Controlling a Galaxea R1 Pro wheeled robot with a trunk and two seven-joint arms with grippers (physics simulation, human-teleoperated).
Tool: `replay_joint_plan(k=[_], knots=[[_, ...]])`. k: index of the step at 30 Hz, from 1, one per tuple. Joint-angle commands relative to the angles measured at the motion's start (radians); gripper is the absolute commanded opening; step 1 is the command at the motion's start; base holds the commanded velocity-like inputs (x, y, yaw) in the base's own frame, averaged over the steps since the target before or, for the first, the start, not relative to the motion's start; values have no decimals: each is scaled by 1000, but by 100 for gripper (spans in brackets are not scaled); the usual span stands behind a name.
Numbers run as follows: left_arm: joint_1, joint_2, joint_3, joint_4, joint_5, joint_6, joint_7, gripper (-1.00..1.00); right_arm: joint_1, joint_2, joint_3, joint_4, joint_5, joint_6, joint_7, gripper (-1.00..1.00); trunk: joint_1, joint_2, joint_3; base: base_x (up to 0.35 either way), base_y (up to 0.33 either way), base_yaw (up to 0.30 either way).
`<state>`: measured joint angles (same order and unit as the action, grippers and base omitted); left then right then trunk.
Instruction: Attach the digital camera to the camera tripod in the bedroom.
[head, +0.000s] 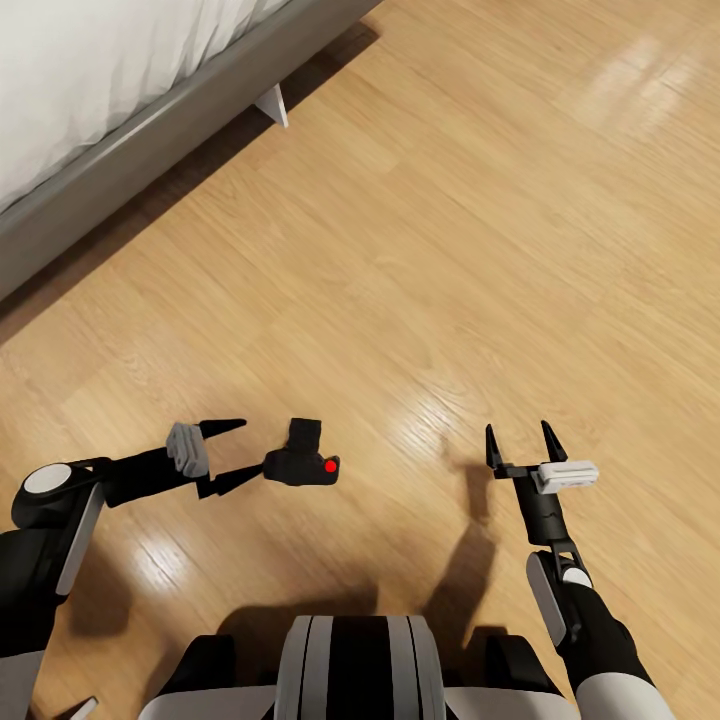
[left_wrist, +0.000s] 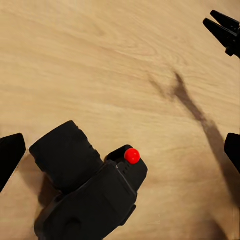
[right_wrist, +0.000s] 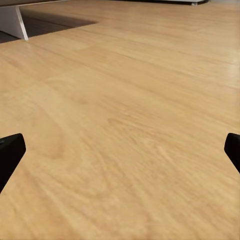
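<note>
Black camera body looms under the left wrist lens, lying on the wood floor.
The digital camera (left_wrist: 90, 192) sits at the lower fingertip of the left hand (head: 238, 452), whose fingers are spread and grip nothing; a sideways closing could push it across the floor (head: 450, 250) instead of catching it. The right hand (head: 520, 440) hangs open and empty. Whether the fingertip touches the camera is unclear, and the bed (head: 130, 140) is cut off at the frame edge.
</note>
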<state>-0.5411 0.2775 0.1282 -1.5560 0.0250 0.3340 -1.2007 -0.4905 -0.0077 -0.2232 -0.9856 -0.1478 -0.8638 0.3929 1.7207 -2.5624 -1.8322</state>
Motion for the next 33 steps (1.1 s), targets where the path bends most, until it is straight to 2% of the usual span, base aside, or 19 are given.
replay_joint_plan(k=[1, 14, 20, 27, 33], knots=[[0, 0, 0, 0, 2, 5, -3, 100, 0, 0, -1, 1, -10, -1, 10, 100, 0, 0, 0, 0, 0, 0], [0, -1, -3, 2, -6, -68, 1, 100, 0, 0, -1, 1, -10, 0, 10, 100, 0, 0, 0, 0, 0, 0], [0, -3, -5, 7, -40, -102, 8, 100, 0, 0, -1, 1, -10, 0, 10, 100, 0, 0, 0, 0, 0, 0], [0, -8, -14, 9, -79, -135, 47, 100, 0, 0, -1, 1, -10, -1, 10, 100, 0, 0, 0, 0, 0, 0], [0, -26, -48, 9, -113, -169, 80, 100, 0, 0, -1, -3, -11, -3, 10, 100, 0, 0, 0, 0, 0, 0]])
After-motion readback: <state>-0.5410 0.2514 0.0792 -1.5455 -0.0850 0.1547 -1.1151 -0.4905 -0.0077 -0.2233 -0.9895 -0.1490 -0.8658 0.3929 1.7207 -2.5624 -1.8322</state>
